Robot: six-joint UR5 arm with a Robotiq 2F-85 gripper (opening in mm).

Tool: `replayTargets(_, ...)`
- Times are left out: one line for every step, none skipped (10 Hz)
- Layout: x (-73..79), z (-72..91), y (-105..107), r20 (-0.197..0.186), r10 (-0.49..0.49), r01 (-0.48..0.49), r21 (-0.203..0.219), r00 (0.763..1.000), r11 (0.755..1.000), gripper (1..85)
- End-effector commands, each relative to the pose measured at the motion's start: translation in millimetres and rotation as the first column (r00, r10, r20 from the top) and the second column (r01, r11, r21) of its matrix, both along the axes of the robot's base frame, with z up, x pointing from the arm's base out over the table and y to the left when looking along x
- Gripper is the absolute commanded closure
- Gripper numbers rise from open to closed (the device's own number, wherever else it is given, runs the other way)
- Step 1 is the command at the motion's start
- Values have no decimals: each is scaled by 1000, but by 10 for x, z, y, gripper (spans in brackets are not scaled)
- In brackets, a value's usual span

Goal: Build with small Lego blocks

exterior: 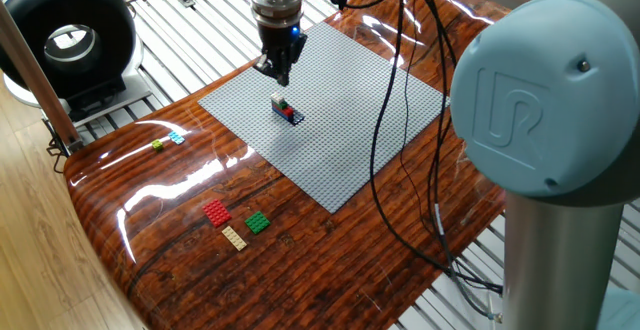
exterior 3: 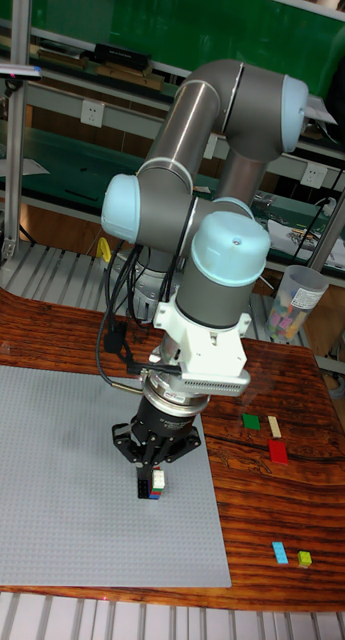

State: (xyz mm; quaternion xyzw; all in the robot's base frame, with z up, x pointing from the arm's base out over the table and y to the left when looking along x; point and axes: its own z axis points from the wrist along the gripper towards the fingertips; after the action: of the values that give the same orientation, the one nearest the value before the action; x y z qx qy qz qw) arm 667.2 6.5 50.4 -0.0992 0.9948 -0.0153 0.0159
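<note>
A small stack of Lego blocks point(exterior: 287, 109) stands near the middle of the grey baseplate point(exterior: 340, 130), showing white, green, red and dark blue. My gripper point(exterior: 277, 73) hangs just above and behind the stack without touching it, fingers drawn together and nothing between them. In the tall fixed view the gripper point(exterior 3: 152, 465) sits right over the stack point(exterior 3: 152, 488). Loose on the wooden table lie a red block point(exterior: 216, 212), a tan block point(exterior: 235, 237), a green block point(exterior: 257, 222), a yellow-green block point(exterior: 157, 145) and a light blue block point(exterior: 177, 137).
Black cables point(exterior: 400, 120) drape from the arm across the right part of the baseplate. A round black device point(exterior: 68, 40) stands at the far left beyond the table edge. A clear cup of spare blocks point(exterior 3: 290, 300) stands behind the table.
</note>
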Motion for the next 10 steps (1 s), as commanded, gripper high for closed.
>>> replayTargets(7,-58,-21,19,-39,38,19,999,999,843)
replayTargets(44,-55,-52,35,-92,91,11,995,996,843)
replayTargets(65,-52,-116,46,-124,124,-10,991,992,843)
replayTargets(89,-49,-123,56,-129,130,-11,990,991,843)
replayTargets(85,-46,-179,43,-89,89,-10,995,996,843)
replayTargets(92,-8,-349,14,-52,52,5,999,999,843)
replayTargets(106,25,-492,-1,-24,24,6,1000,1000,843)
replayTargets(91,44,-490,-9,-19,20,24,1000,1000,843)
replayTargets(92,44,-450,-9,-51,52,40,999,998,843)
replayTargets(137,46,-530,10,-105,104,13,994,994,843)
